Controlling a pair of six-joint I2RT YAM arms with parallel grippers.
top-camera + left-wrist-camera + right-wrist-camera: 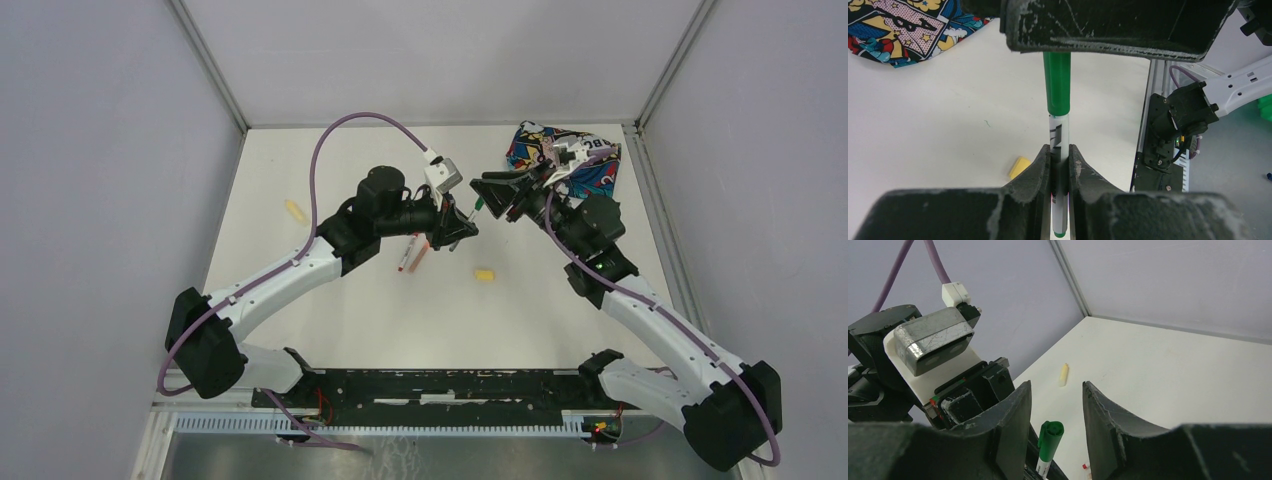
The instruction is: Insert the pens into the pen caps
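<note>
The white table (380,320) carries everything, with both arms reaching in from the near edge and meeting just above its middle. The comic-print pouch (590,175) lies crumpled in the far right corner, behind the right arm.

The left tool (1060,152) is pressed together on the whitish barrel of the green-ended pen (1059,135), holding it clear of the table and pointing it at the right tool (1056,387). The right tool's fingers are spread, one on either side of the green cap (1058,85), with a gap showing on both sides. The cap sits over the pen's far end.

Under the left arm, left of centre, the red-ended pen (404,254) and the orange pen (419,256) lie side by side on the table. The yellow pen (295,211) lies alone, well apart towards the left wall. The yellow block (484,274) rests near the middle, just nearer than the two tools.
</note>
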